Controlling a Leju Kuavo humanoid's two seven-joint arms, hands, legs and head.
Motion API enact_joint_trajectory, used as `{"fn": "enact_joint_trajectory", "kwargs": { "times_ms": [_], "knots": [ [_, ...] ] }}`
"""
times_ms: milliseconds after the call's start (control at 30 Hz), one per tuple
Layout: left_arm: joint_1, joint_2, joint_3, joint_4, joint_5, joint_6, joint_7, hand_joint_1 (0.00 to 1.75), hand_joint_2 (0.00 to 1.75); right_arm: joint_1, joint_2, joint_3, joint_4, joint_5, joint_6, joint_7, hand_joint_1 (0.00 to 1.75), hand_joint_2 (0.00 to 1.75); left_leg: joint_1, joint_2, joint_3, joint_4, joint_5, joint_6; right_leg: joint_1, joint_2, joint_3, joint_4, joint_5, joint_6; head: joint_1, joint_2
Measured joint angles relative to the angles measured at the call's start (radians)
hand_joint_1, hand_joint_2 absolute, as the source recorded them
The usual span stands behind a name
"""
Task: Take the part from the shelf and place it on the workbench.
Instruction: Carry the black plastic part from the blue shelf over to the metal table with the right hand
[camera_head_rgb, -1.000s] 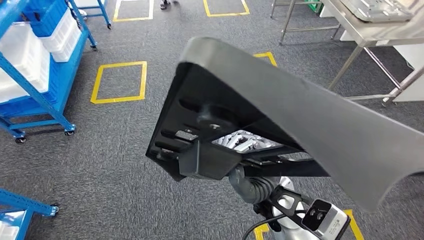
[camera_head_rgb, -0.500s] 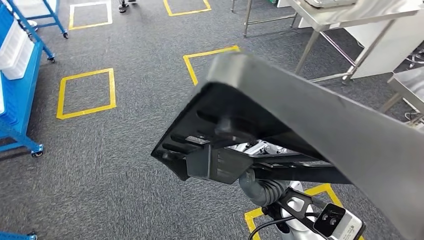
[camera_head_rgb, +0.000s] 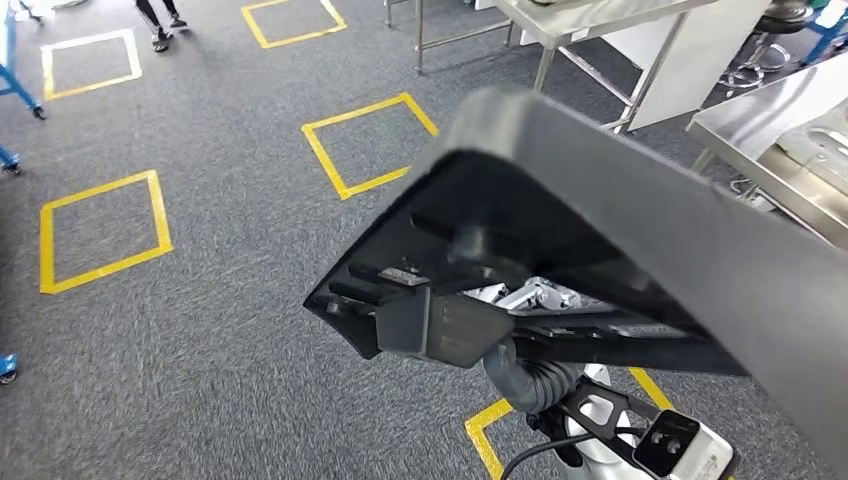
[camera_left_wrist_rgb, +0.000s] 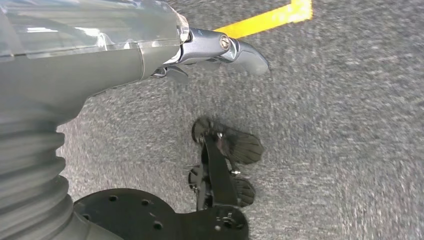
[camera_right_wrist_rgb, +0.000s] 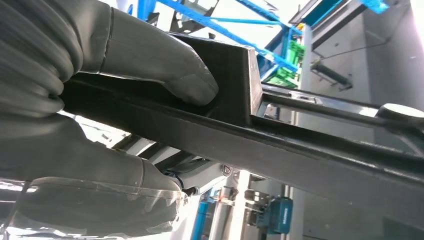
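The part (camera_head_rgb: 620, 230) is a large dark grey plastic panel with a black ribbed underside, tilted up across the middle and right of the head view. My right hand (camera_head_rgb: 530, 298) grips it from below, its silver fingers showing under the panel. In the right wrist view the hand (camera_right_wrist_rgb: 125, 165) clamps a black bar of the part (camera_right_wrist_rgb: 300, 155), thumb (camera_right_wrist_rgb: 165, 70) pressed against a square block. My left hand (camera_left_wrist_rgb: 150, 55) hangs over the carpet with nothing in it, fingers extended. A steel workbench (camera_head_rgb: 780, 110) stands at the right; another steel table (camera_head_rgb: 600, 15) is at the back.
Grey carpet carries yellow taped squares (camera_head_rgb: 370, 145). A person's legs (camera_head_rgb: 160, 20) stand at the back left. A blue rack's foot (camera_head_rgb: 10, 85) shows at the left edge. A white cabinet (camera_head_rgb: 700, 45) and a stool (camera_head_rgb: 770, 25) stand near the steel tables.
The whole view has swung round: the blue shelves have slid out at the left and the steel tables have come in at the right. The part stays in my right hand.
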Motion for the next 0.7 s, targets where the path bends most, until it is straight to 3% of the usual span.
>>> {"fn": "enact_joint_trajectory", "kwargs": {
  "times_ms": [33, 100, 167, 233, 300, 333, 367, 433, 500, 533, 600, 633, 700],
  "knots": [
    [0.0, 0.0, 0.0, 0.0, 0.0, 0.0, 0.0, 0.0, 1.75, 0.0, 0.0, 0.0, 0.0, 0.0, 0.0, 0.0, 1.75, 1.75, -0.001, -0.011, 0.004, -0.011, -0.002, 0.004, -0.001, 0.011, -0.006, 0.0, 0.002, 0.007, 0.0, 0.0],
    [-0.001, 0.0, 0.0, 0.0, 0.0, 0.0, 0.001, 0.0, 1.75, 0.001, -0.001, 0.0, 0.0, 0.0, 0.0, 0.0, 1.75, 1.75, -0.002, 0.008, 0.005, -0.017, 0.003, 0.016, -0.004, 0.026, -0.013, -0.002, 0.008, 0.02, 0.0, 0.0],
    [-0.003, 0.0, 0.0, 0.0, 0.0, 0.0, 0.0, 0.0, 1.75, 0.001, -0.001, -0.001, -0.001, 0.0, 0.0, 0.0, 1.75, 1.75, 0.0, 0.033, 0.007, -0.026, 0.01, 0.032, -0.001, -0.017, -0.029, 0.029, -0.014, 0.028, 0.0, 0.0],
    [-0.002, 0.0, 0.0, 0.0, 0.0, 0.0, 0.0, 0.0, 1.75, 0.0, -0.002, -0.002, -0.001, 0.0, 0.0, 0.0, 1.75, 1.75, -0.003, 0.061, 0.007, -0.03, 0.011, 0.042, 0.001, -0.079, -0.081, 0.138, -0.076, 0.034, 0.0, 0.0],
    [0.001, 0.0, 0.0, 0.0, 0.0, 0.0, 0.0, 0.0, 1.75, 0.001, -0.003, -0.002, -0.001, 0.0, 0.0, 0.0, 1.75, 1.75, -0.007, 0.091, 0.006, -0.03, 0.01, 0.045, -0.002, -0.097, -0.142, 0.266, -0.126, 0.039, 0.0, 0.0],
    [0.002, 0.0, 0.0, 0.0, 0.0, 0.001, 0.0, 0.0, 1.75, 0.002, -0.003, -0.002, 0.0, 0.0, 0.0, 0.0, 1.75, 1.75, -0.008, 0.105, 0.006, -0.03, 0.009, 0.045, -0.003, -0.099, -0.152, 0.29, -0.126, 0.04, 0.0, 0.0],
    [0.001, 0.0, 0.0, 0.0, 0.0, 0.001, 0.0, 0.0, 1.75, 0.003, -0.004, -0.002, 0.0, 0.0, 0.0, 0.0, 1.75, 1.75, -0.008, 0.118, 0.007, -0.029, 0.008, 0.044, -0.004, -0.102, -0.139, 0.269, -0.107, 0.04, 0.0, 0.0],
    [-0.001, 0.0, 0.0, 0.0, 0.0, 0.001, 0.0, 0.0, 1.75, 0.002, -0.005, -0.002, 0.0, 0.0, 0.0, 0.0, 1.75, 1.75, -0.009, 0.138, 0.011, -0.029, 0.005, 0.04, -0.003, -0.126, -0.06, 0.125, -0.045, 0.035, 0.0, 0.0],
    [-0.003, 0.0, 0.0, 0.0, 0.0, 0.001, 0.0, 0.0, 1.75, 0.002, -0.005, -0.002, 0.0, 0.0, 0.0, 0.0, 1.75, 1.75, -0.012, 0.152, 0.016, -0.028, 0.0, 0.031, 0.003, -0.154, 0.002, 0.01, -0.012, 0.026, 0.0, 0.0],
    [-0.004, 0.0, 0.0, 0.0, 0.0, 0.001, 0.0, 0.0, 1.75, 0.001, -0.005, -0.002, 0.0, 0.0, 0.0, 0.0, 1.75, 1.75, -0.014, 0.159, 0.017, -0.028, -0.001, 0.025, 0.007, -0.159, 0.011, -0.008, -0.011, 0.021, 0.0, 0.0],
    [-0.006, 0.0, 0.0, 0.0, 0.0, 0.001, 0.0, 0.0, 1.75, 0.001, -0.005, -0.002, -0.001, 0.0, 0.0, 0.0, 1.75, 1.75, -0.014, 0.173, 0.021, -0.029, -0.003, 0.014, 0.01, -0.142, 0.007, -0.009, -0.008, 0.012, 0.0, 0.0],
    [-0.007, 0.0, 0.0, 0.0, 0.0, 0.001, 0.0, 0.0, 1.75, 0.002, -0.006, -0.003, -0.002, 0.0, 0.0, 0.0, 1.75, 1.75, -0.013, 0.17, 0.021, -0.025, -0.008, 0.008, 0.008, -0.133, 0.007, -0.013, -0.005, 0.006, 0.0, 0.0],
    [-0.008, 0.0, 0.0, 0.0, 0.0, 0.001, 0.0, 0.0, 1.75, 0.0, -0.006, -0.003, -0.005, 0.0, 0.0, 0.0, 1.75, 1.75, -0.009, 0.136, -0.001, 0.028, -0.045, 0.0, 0.002, -0.116, 0.01, -0.021, 0.0, -0.007, 0.0, 0.0]
  ]
}}
